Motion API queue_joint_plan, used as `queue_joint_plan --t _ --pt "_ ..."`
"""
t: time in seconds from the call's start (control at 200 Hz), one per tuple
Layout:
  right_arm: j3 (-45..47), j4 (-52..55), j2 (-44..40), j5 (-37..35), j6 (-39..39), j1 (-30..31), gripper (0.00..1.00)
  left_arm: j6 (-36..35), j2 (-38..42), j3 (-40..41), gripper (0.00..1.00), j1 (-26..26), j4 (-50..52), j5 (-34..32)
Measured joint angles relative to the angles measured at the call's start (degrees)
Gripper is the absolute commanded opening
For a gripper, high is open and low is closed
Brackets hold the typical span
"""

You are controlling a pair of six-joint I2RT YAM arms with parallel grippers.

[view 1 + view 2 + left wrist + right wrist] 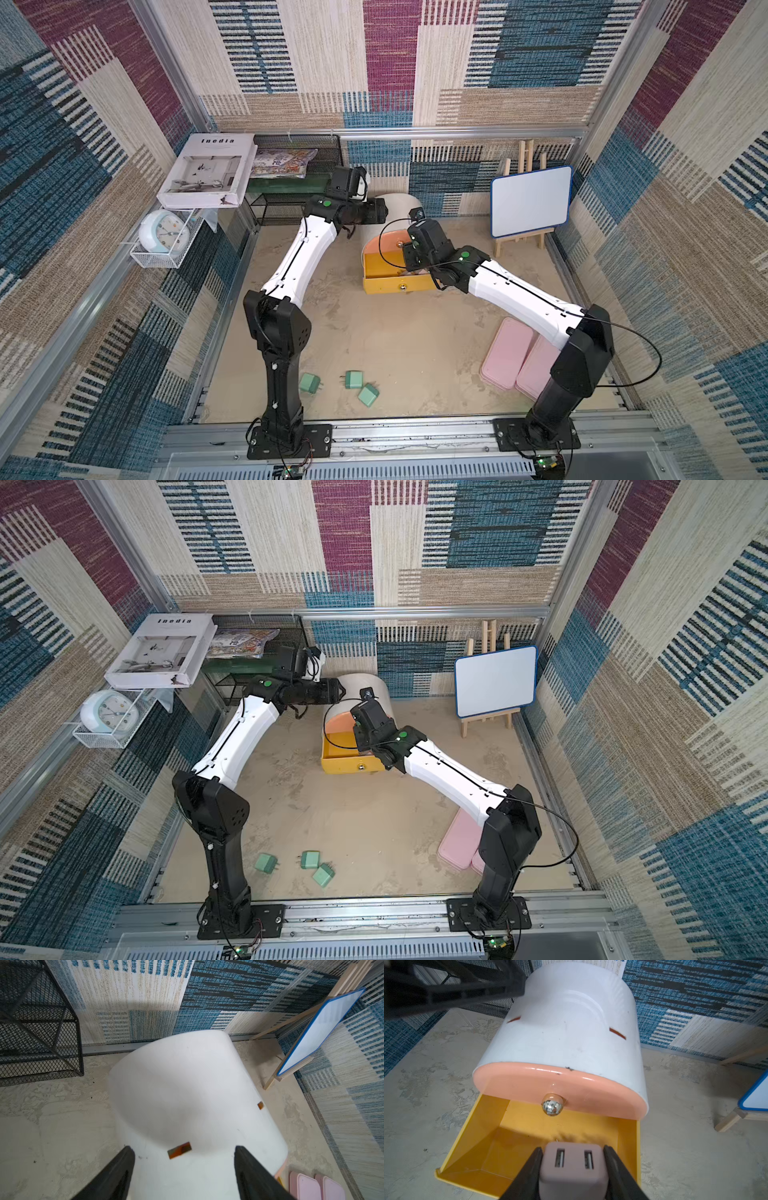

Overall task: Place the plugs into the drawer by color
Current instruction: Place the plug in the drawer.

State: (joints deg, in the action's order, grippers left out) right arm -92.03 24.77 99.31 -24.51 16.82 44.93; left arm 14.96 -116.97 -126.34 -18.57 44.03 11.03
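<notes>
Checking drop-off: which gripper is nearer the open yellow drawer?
Right. The right gripper holds a pink plug above the yellow drawer; the left gripper is over the cabinet top.

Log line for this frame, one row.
right gripper: shut on pink plug over open yellow drawer | left gripper: open above white cabinet | three mint green plugs: on table

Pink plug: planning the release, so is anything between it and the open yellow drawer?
Nothing visible. The pink plug in the right end effector hangs over the yellow drawer, where other pink plugs already lie.
</notes>
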Motion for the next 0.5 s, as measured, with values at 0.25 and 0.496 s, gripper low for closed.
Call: queue_joint_plan --t 0.25,0.496 --pt "2.25 -3.56 2.49 2.62 0.0 -0.09 0.42 -0.22 -0.31 1.99 0.78 0.15 0.57 0.74" --pt "6.25 -4.92 3.08 5.11 1.31 -0.17 0.43 -0.04 0.57 4.66 0.77 0.42 -0.7 0.92"
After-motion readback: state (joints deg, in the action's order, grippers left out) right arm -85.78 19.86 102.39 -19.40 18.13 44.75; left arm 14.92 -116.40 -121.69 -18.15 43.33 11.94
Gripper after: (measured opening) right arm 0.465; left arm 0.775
